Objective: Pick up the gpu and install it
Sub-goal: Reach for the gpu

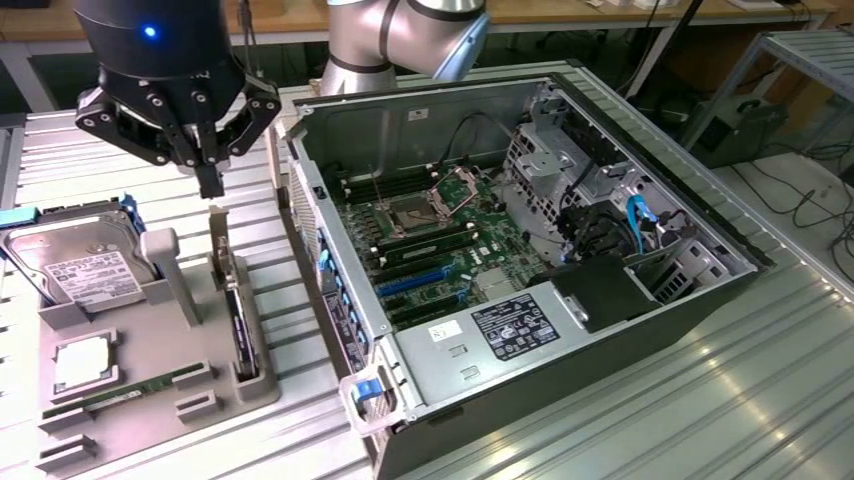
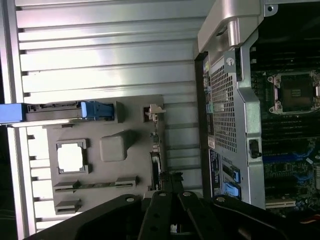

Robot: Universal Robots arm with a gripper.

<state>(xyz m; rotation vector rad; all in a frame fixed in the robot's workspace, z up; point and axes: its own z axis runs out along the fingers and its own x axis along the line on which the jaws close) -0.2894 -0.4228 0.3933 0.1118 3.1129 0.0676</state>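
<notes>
The gpu (image 1: 232,300) stands on edge in a slot of the grey fixture (image 1: 180,330). It is a thin dark card with its silvery bracket end toward the back. My gripper (image 1: 210,186) hangs above the card, its fingers closed to a single tip with nothing between them. In the wrist view the gpu (image 2: 155,150) shows as a narrow edge-on strip, and the gripper (image 2: 169,184) sits over it. The open computer case (image 1: 340,150) lies to the exterior view's right, with its motherboard (image 1: 441,245) and blue card slots (image 1: 414,282) exposed.
The fixture also carries a silver hard drive (image 1: 78,268) in a blue-edged holder, a square processor (image 1: 83,362) and a long green memory stick (image 1: 127,392). The case wall stands close beside the fixture. Ribbed metal table (image 1: 694,400) surrounds everything.
</notes>
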